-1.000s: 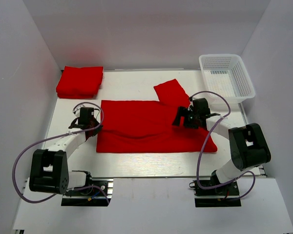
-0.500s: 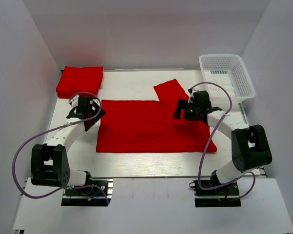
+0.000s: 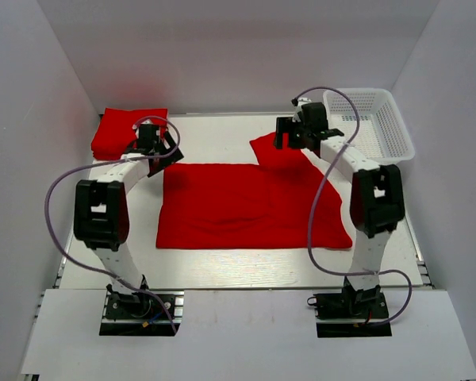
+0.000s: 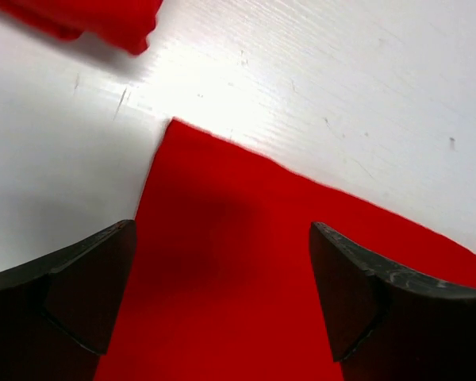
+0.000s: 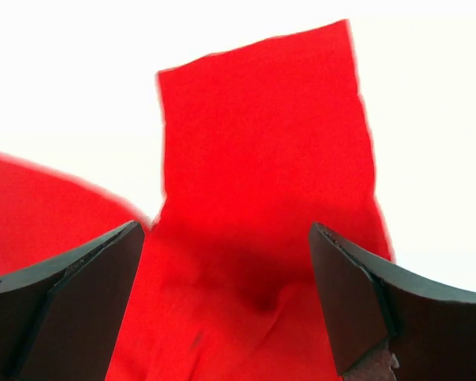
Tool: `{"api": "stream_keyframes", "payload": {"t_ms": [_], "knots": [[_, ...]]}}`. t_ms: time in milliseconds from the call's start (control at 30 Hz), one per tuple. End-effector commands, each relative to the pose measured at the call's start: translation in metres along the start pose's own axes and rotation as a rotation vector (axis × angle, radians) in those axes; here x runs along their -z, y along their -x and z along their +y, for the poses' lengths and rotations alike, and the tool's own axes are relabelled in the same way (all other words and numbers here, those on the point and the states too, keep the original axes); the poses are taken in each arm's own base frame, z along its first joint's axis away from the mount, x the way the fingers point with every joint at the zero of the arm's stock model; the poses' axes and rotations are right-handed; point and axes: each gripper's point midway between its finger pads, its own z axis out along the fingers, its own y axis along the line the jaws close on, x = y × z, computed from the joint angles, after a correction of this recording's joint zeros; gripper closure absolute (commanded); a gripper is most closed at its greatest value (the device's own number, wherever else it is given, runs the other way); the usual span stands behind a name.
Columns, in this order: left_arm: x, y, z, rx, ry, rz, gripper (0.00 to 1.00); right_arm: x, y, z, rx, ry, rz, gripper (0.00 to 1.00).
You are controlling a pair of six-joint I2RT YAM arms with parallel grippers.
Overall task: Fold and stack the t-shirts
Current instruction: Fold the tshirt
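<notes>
1. Hovering with its jaws wide apart and empty, the left hand (image 3: 163,151) sits over the far-left corner of the spread t-shirt (image 3: 238,206); in its wrist view that corner lies just ahead, between the fingers (image 4: 79,278).
2. The right hand (image 3: 296,136), equally open and holding nothing, hangs above the sleeve (image 3: 279,152) that juts out at the shirt's far right.
3. The shirt's long axis runs left to right on the tabletop (image 3: 222,266), its body stretching nearward from both hands.
4. Each hand is nearest its own far corner, so a far-edge pickup looks likeliest.
5. The folded stack (image 3: 123,133) lies just left of the left hand.
</notes>
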Motion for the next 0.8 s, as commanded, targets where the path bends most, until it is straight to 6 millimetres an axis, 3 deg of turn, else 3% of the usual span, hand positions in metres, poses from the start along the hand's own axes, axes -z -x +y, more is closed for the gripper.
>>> {"api": "stream_keyframes", "payload": {"t_ms": [0,33,100,133,200,233,300,367,500,533,567,633,767], "knots": [[-0.013,0.016,-0.014,-0.068,-0.022,-0.015,0.00,-0.022,0.042,-0.026,0.001,-0.095,-0.065,0.10],[-0.020,0.015,-0.014,-0.078,-0.018,-0.008,0.00,-0.047,0.024,-0.034,-0.006,-0.103,-0.017,0.10],[-0.039,0.013,-0.005,-0.073,0.021,0.014,0.00,-0.051,0.060,-0.036,-0.013,-0.100,-0.077,0.10],[-0.045,0.012,0.000,-0.075,0.047,0.016,0.00,-0.061,0.062,-0.040,-0.025,-0.097,-0.076,0.10],[-0.051,0.015,0.003,-0.076,0.071,0.006,0.00,-0.084,0.047,-0.050,-0.032,-0.103,-0.053,0.10],[-0.054,0.017,0.001,-0.074,0.064,-0.007,0.00,-0.089,0.059,-0.055,-0.029,-0.116,-0.103,0.10],[-0.063,0.012,0.001,-0.074,0.056,-0.001,0.00,-0.103,0.052,-0.062,-0.036,-0.121,-0.104,0.10],[-0.070,0.008,0.003,-0.076,0.063,0.011,0.00,-0.109,0.062,-0.066,-0.031,-0.118,-0.158,0.10],[-0.084,-0.005,0.009,-0.072,0.091,0.058,0.00,-0.135,0.052,-0.075,-0.029,-0.104,-0.143,0.10],[-0.084,-0.005,0.009,-0.072,0.091,0.058,0.00,-0.145,0.040,-0.075,-0.029,-0.096,-0.115,0.10],[-0.085,-0.010,0.012,-0.074,0.097,0.068,0.01,-0.144,0.052,-0.069,-0.026,-0.070,-0.134,0.10],[-0.086,-0.015,0.015,-0.065,0.100,0.072,0.05,-0.155,0.036,-0.071,-0.029,-0.049,-0.103,0.10],[-0.088,-0.028,0.015,-0.064,0.074,0.103,0.16,-0.161,0.024,-0.061,-0.037,0.006,-0.069,0.10]]}}
